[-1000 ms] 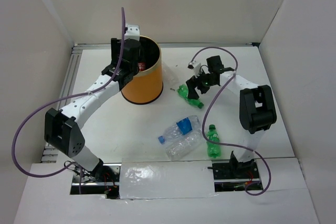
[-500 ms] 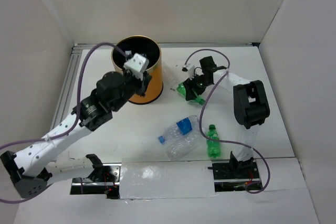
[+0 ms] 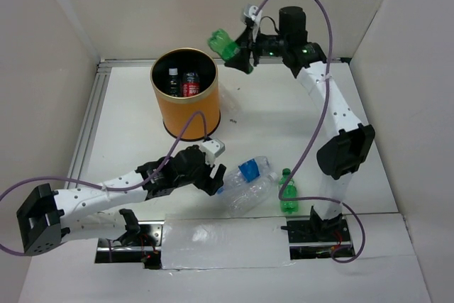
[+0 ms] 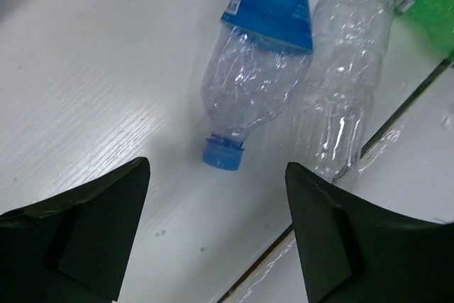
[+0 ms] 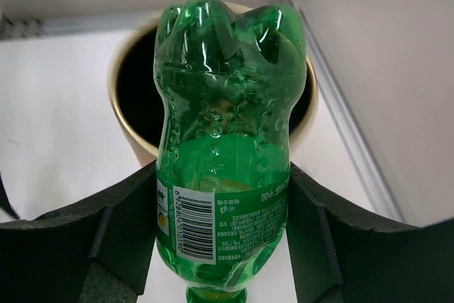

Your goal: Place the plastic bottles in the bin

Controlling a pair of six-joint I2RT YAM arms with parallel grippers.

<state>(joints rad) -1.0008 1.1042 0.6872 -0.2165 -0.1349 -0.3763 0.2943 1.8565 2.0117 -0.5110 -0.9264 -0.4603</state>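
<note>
My right gripper point(image 3: 241, 49) is shut on a green bottle point(image 3: 225, 45), held high in the air just right of the orange bin point(image 3: 190, 117). In the right wrist view the green bottle point(image 5: 223, 140) sits base-up between both fingers point(image 5: 124, 225), with the bin's rim point(image 5: 119, 115) behind it. Two small bottles point(image 3: 181, 83) stand inside the bin. My left gripper point(image 3: 213, 177) is open, low over the table. Its jaws face the blue cap point(image 4: 223, 154) of a blue-labelled clear bottle point(image 4: 259, 69). A crumpled clear bottle point(image 4: 344, 90) and another green bottle point(image 3: 287, 193) lie beside it.
White walls close in the table on the left, back and right. A metal rail point(image 3: 96, 97) runs along the left edge. A shiny taped strip point(image 3: 223, 235) crosses the front near the arm bases. Small dark specks point(image 3: 233, 120) lie right of the bin.
My right arm has lifted the green bottle off the table and carried it up toward the bin. My left arm swung from the bin down to the front bottles and its jaws opened.
</note>
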